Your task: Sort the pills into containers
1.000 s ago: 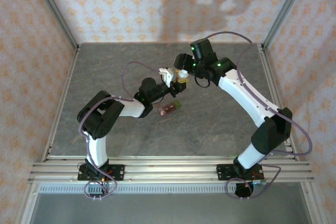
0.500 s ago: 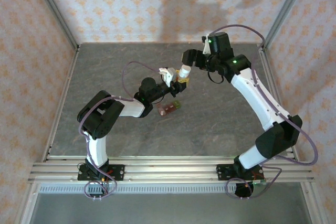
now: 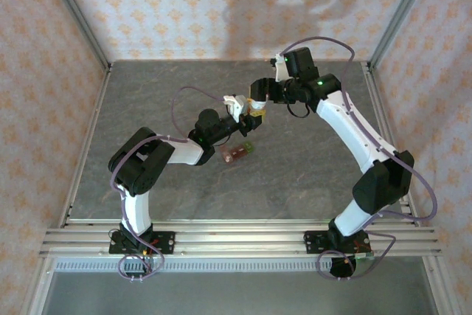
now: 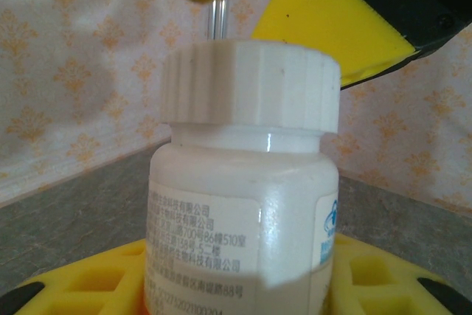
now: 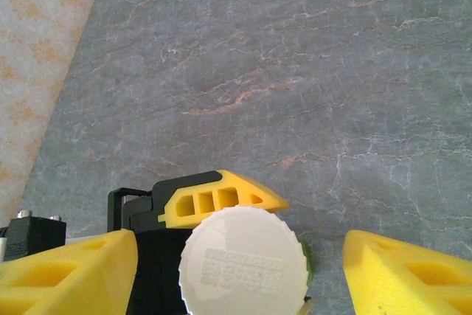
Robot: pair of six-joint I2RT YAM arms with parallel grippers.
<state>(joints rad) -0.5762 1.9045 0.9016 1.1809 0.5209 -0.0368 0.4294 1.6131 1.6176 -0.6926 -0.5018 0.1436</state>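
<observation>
A white pill bottle with a ribbed white cap stands upright in my left gripper, which is shut on its body. My right gripper hangs open right above the cap, one yellow finger on each side with a gap to the cap. In the top view the bottle is held above the table's middle, under the right gripper. The containers, a short brownish-red strip with a green end, lie on the table just nearer than the bottle. The pills are out of view.
The grey stone-patterned tabletop is bare around the strip. Patterned walls and metal frame posts close in the back and both sides. A rail runs along the near edge.
My right arm drew back to the right, then came in again over the bottle's cap. Left arm, bottle and strip have not moved.
</observation>
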